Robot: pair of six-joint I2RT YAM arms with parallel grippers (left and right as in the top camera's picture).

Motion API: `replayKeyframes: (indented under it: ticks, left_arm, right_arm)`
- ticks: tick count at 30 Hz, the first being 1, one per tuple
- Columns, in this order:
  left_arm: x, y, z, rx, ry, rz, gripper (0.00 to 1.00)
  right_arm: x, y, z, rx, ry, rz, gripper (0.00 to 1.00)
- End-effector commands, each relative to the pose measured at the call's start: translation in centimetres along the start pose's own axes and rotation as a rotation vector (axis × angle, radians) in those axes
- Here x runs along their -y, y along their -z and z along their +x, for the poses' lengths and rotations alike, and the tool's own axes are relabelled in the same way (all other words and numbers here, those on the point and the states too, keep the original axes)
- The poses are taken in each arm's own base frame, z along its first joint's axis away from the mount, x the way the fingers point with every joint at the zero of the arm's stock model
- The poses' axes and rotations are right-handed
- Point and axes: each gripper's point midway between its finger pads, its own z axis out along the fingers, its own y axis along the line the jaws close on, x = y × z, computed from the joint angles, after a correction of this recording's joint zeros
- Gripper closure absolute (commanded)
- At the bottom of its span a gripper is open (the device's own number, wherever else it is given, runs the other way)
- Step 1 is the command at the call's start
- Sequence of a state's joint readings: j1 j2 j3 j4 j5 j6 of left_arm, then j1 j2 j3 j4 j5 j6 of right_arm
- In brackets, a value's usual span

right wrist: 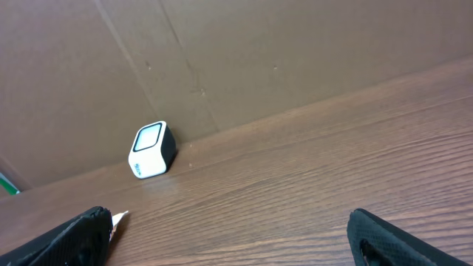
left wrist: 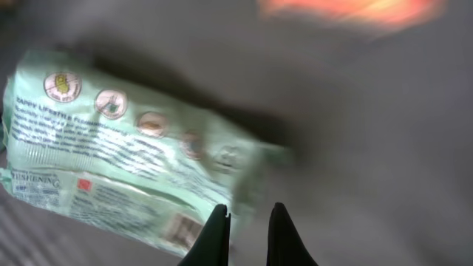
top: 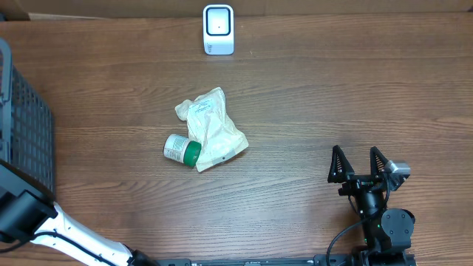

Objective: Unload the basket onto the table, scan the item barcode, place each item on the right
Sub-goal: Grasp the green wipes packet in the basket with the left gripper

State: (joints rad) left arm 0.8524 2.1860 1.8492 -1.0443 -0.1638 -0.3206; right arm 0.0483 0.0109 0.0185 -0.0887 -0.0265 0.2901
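Left pincer (left wrist: 248, 210) closed against green packet (left wrist: 126, 155).

Overhead: straight down on the whole bench (top: 310, 96), from far. Right wrist: low over the bench, facing the cardboard back wall (right wrist: 259, 59), mid-range. Left wrist: very close on a green packet (left wrist: 111, 155), blurred. Shared by overhead and right wrist: white scanner (top: 219, 29) at the bench's back edge.
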Motion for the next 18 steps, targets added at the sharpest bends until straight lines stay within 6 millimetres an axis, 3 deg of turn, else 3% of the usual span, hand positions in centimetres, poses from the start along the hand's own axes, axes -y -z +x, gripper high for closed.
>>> replayKeyframes:
  ticks: [1, 5, 6, 8, 10, 12, 14, 17, 18]
  left_arm:
    - [2.9, 12.6, -3.9, 0.215, 0.044, 0.286, 0.96]
    - [3.2, 22.2, -3.9, 0.357, 0.029, 0.446, 0.96]
    - [2.5, 25.9, -3.2, 0.424, 0.026, 0.474, 0.96]
    - [0.6, 27.9, -2.7, 0.481, 0.049, 0.416, 0.96]
    - [-1.5, 28.2, -2.4, 0.501, 0.108, 0.321, 0.96]
    - [-2.5, 27.2, -2.0, 0.468, 0.175, 0.274, 0.89]
    - [-2.4, 25.4, -1.5, 0.417, 0.195, 0.257, 0.68]
    - [-2.7, 21.8, -1.0, 0.341, 0.229, 0.194, 0.54]
    - [-3.1, 20.4, -0.8, 0.32, 0.259, 0.157, 0.39]
  right_arm:
    - [-0.1, 0.0, 0.2, 0.002, 0.003, -0.009, 0.0]
    - [-0.1, 0.0, 0.2, 0.002, 0.003, -0.009, 0.0]
    - [-0.1, 0.0, 0.2, 0.002, 0.003, -0.009, 0.0]
    - [-0.1, 0.0, 0.2, 0.002, 0.003, -0.009, 0.0]
    - [-0.1, 0.0, 0.2, 0.002, 0.003, -0.009, 0.0]
    - [-0.1, 0.0, 0.2, 0.002, 0.003, -0.009, 0.0]
    - [-0.1, 0.0, 0.2, 0.002, 0.004, -0.009, 0.0]
    - [-0.1, 0.0, 0.2, 0.002, 0.003, -0.008, 0.0]
    - [-0.1, 0.0, 0.2, 0.002, 0.003, -0.009, 0.0]
